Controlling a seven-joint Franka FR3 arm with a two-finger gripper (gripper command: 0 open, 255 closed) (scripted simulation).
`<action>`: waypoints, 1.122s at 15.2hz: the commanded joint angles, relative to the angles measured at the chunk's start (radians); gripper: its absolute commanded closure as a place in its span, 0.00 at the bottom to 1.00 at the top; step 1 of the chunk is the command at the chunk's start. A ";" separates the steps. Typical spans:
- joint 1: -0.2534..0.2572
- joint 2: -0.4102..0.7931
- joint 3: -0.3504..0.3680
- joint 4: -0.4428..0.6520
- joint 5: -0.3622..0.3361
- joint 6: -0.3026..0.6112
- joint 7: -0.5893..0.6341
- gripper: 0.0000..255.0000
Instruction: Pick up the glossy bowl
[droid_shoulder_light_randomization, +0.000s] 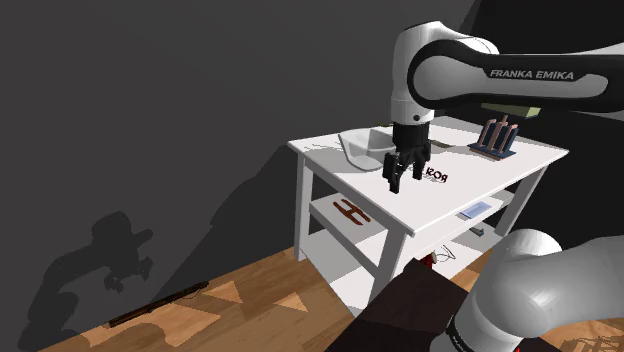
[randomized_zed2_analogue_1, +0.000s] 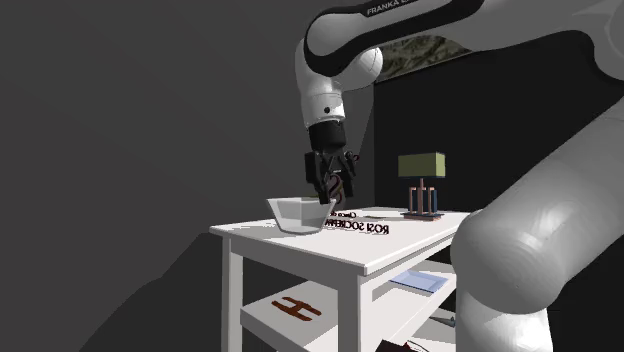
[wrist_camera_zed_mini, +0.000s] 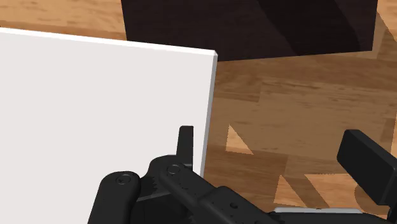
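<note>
Hangs over the white tabletop (droid_shoulder_light_randomization: 400, 212) with gripper (droid_shoulder_light_randomization: 405, 183) fingers (wrist_camera_zed_mini: 185, 143) spread, clasping nothing. Stands just beside the pale bowl (droid_shoulder_light_randomization: 362, 150), on its shoulder-view right.

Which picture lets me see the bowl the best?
The second exterior view: the pale bowl sits side-on near the white table's edge, its outline nearly whole. In the shoulder view the bowl is seen from above, and the gripper hides one side. The wrist view faces the table and the wood floor.

Bowl (droid_shoulder_light_randomization: 358, 150) rim partly behind claw (droid_shoulder_light_randomization: 406, 180); shelf item (droid_shoulder_light_randomization: 480, 209) perhaps paper, too small.
</note>
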 joint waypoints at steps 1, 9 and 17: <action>0.000 0.000 0.000 0.000 0.000 0.000 0.000 0.00; -0.021 0.275 -0.106 0.198 -0.062 0.107 -0.144 0.00; -0.031 0.564 -0.189 0.473 -0.057 0.152 -0.291 0.00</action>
